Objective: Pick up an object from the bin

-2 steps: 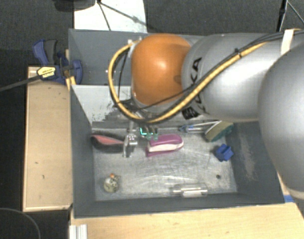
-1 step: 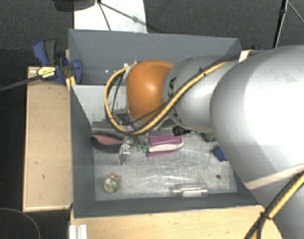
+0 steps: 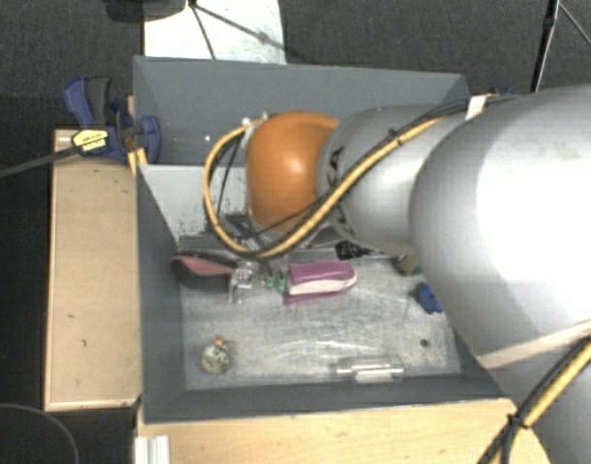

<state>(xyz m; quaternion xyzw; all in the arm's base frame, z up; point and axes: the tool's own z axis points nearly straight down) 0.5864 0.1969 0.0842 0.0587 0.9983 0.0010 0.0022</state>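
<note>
Nothing written, no number, brand or sign, can be read anywhere in this view, except "QUICK-GRIP" on the yellow label of the blue clamp at the left. Whatever print the small things in the grey bin (image 3: 161, 356) may carry is too small to make out.
</note>
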